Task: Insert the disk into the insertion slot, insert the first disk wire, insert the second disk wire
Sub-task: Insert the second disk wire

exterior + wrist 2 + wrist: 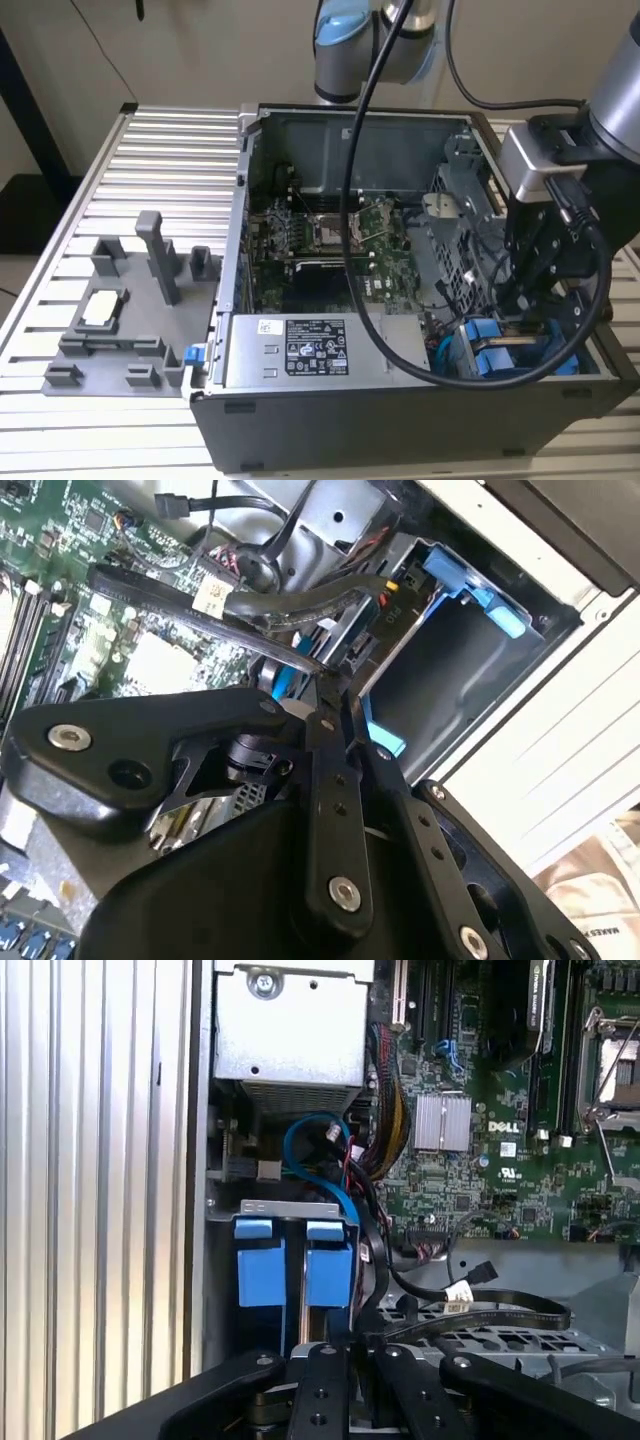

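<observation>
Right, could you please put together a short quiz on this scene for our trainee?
1. True or false: the gripper is over the grey fixture.
2. What colour are the carriers in the drive cage? A red, B blue, C yellow.
3. In the exterior view, on which side of the case does the fixture stand?
Key: 1 false, it is at the drive cage; 2 B; 3 the exterior view's left.
</observation>
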Available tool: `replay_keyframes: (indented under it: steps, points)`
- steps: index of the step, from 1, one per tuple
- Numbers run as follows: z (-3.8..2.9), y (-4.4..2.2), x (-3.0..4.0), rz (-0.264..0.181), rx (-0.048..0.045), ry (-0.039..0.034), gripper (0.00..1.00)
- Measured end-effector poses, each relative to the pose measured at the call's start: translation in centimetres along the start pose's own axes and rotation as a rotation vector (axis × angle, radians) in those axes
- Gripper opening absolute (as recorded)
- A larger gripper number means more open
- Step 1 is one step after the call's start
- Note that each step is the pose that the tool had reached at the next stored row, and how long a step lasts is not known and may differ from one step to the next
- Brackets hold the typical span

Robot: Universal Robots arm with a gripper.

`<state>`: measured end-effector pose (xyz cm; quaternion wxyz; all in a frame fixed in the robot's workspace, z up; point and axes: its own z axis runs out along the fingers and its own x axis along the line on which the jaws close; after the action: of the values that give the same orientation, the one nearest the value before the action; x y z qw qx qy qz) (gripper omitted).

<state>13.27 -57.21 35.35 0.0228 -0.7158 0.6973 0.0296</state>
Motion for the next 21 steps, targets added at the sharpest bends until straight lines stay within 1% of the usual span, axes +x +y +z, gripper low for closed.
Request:
replay_keyframes:
  steps: [2,7,17,21]
  points:
    - [0.05,-0.03,0.11,0.007,0.0005,-0.0001,0.16]
    - [0.19,-0.54,0.3,0.012,-0.0029,-0.0001,0.16]
    - [0.68,-1.06,0.5,0.045,-0.0005,-0.0005,0.16]
    - [0.86,-1.1,0.51,0.053,0.0001,-0.0005,0.16]
